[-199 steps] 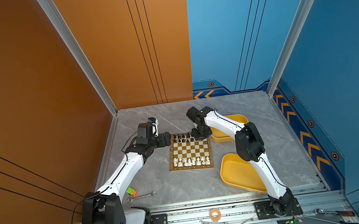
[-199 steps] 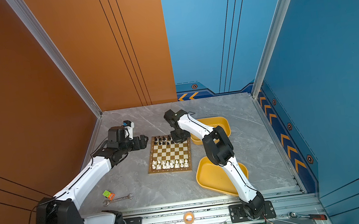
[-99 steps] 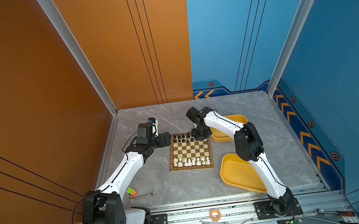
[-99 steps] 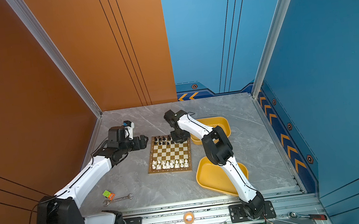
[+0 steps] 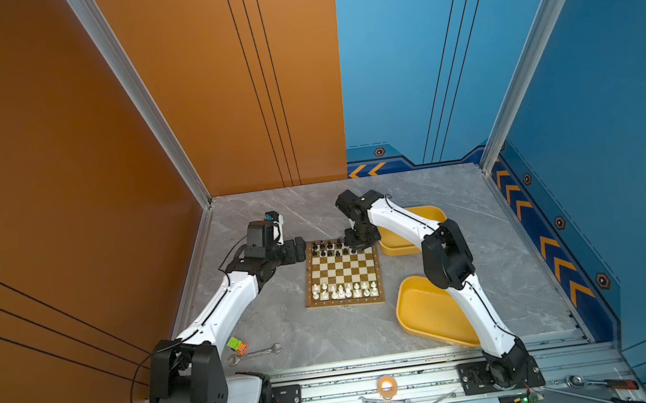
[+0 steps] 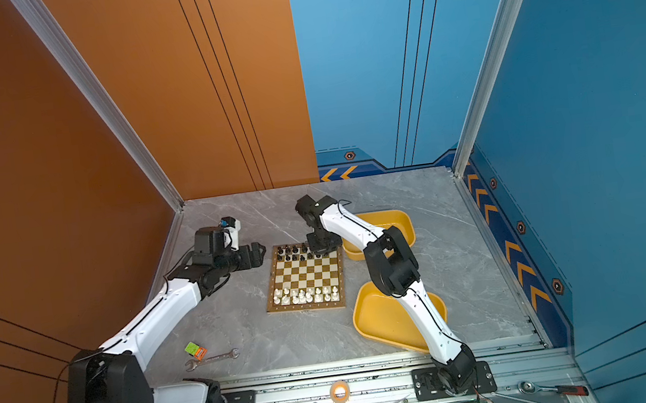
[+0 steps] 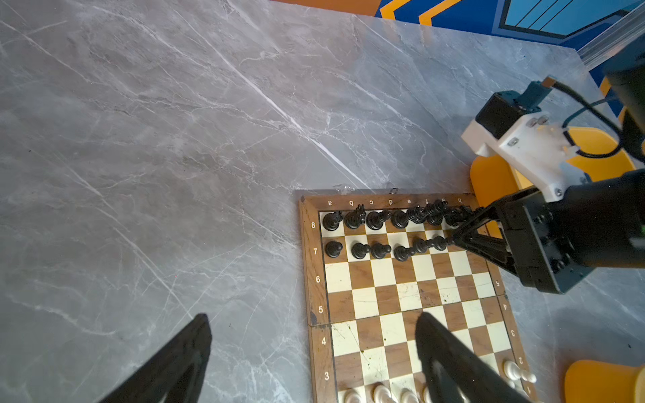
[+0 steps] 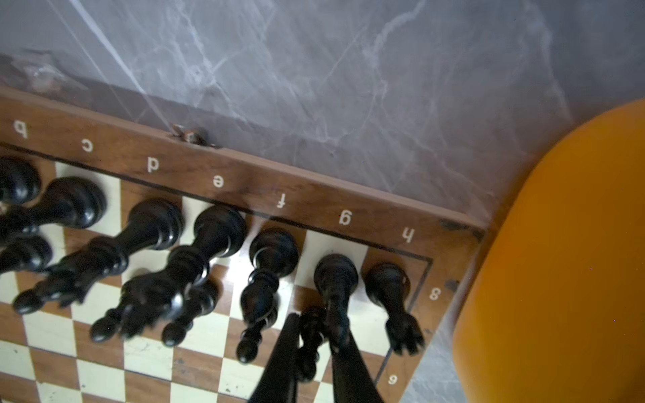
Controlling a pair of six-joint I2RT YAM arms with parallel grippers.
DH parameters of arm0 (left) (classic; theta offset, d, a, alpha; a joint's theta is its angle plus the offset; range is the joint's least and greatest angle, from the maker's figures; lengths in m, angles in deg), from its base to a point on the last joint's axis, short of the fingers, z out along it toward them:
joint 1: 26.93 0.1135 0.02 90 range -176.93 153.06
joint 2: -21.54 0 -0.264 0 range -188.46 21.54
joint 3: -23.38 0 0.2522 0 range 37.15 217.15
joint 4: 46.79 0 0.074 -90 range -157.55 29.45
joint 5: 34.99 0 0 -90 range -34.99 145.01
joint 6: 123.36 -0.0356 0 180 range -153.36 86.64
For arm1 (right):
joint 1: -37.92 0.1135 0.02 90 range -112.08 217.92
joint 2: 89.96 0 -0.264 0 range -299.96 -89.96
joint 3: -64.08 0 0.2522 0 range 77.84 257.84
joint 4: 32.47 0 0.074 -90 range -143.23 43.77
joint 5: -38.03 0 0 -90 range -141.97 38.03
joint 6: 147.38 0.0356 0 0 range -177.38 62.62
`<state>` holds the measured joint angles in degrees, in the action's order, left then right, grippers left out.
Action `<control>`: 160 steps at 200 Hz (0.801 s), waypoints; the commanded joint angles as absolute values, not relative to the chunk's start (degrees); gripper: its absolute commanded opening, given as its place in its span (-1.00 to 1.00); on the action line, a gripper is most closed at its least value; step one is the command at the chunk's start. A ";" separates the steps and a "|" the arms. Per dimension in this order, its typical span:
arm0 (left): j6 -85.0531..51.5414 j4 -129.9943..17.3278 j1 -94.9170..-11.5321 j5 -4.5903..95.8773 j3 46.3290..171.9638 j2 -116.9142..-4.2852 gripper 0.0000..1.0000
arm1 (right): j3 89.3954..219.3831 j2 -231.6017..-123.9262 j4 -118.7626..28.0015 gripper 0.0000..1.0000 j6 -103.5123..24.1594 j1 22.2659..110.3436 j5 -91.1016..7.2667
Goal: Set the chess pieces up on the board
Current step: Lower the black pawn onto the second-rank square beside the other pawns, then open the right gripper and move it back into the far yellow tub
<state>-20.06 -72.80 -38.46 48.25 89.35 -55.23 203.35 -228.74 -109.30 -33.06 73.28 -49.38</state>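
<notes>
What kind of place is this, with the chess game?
Probably a robot test booth, not a home: two robot arms bolted to a metal rail, an orange wall and a blue wall boxing in the table, and a spanner lying out.

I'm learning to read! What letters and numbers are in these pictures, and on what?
"a b c d e f g h": white letters on the chessboard border, behind the black pieces.
"8 7 6 5 4 3": white numbers down its side border.
Green-and-orange block by the wrench: too small to read.
</notes>
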 commanded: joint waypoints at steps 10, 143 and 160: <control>-19.74 -73.44 -37.90 46.97 91.02 -55.98 0.84 | 204.66 -230.14 -111.64 -0.63 -32.31 73.05 -48.41; -18.92 -72.44 -37.76 45.96 91.47 -57.00 0.84 | 204.92 -227.16 -112.04 -0.42 -32.53 72.35 -47.78; -18.70 -72.22 -37.83 45.83 91.54 -57.03 0.84 | 205.27 -226.13 -112.11 -0.42 -32.42 72.35 -47.61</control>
<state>-19.80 -72.61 -38.20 47.20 89.77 -56.65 203.39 -228.72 -109.65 -33.06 72.71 -48.66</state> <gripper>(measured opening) 0.922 0.290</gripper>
